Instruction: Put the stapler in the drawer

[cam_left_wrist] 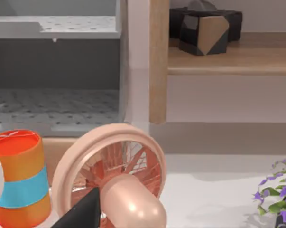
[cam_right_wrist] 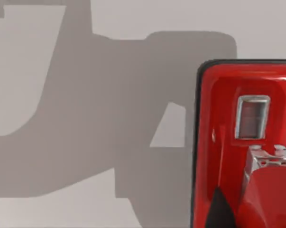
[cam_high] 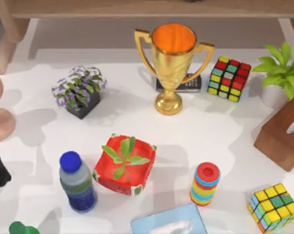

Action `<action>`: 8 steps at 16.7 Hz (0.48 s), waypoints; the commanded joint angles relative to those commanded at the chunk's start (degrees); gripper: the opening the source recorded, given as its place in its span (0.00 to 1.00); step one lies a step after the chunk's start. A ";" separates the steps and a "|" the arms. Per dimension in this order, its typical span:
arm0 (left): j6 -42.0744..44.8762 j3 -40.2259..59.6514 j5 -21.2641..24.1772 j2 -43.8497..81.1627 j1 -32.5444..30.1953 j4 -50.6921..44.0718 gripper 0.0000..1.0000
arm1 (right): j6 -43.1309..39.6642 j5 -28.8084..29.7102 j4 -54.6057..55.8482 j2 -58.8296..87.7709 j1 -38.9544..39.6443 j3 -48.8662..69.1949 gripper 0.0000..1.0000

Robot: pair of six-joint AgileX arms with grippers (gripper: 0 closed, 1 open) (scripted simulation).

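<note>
White table under soft shadows; wooden shelf and open grey drawer unit behind it.

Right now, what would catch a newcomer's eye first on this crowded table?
Probably the gold trophy with its orange bowl, standing at the back middle of the table. In front of it sits a red square planter with a green sprout. The right wrist view shows the glossy red stapler close up.

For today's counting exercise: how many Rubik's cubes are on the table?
2. One Rubik's cube sits right of the trophy; the other lies at the table's front right corner. Others may be hidden.
</note>
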 joint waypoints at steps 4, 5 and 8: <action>0.00 0.00 0.00 0.00 0.00 0.00 1.00 | 0.11 -0.03 0.12 0.25 -0.11 -0.09 0.00; 0.00 0.00 0.00 0.00 0.00 0.00 1.00 | 0.19 -0.04 0.14 0.15 -0.11 -0.02 0.00; 0.00 0.00 0.00 0.00 0.00 0.00 1.00 | 2.68 0.20 0.38 -3.59 -0.43 1.71 0.00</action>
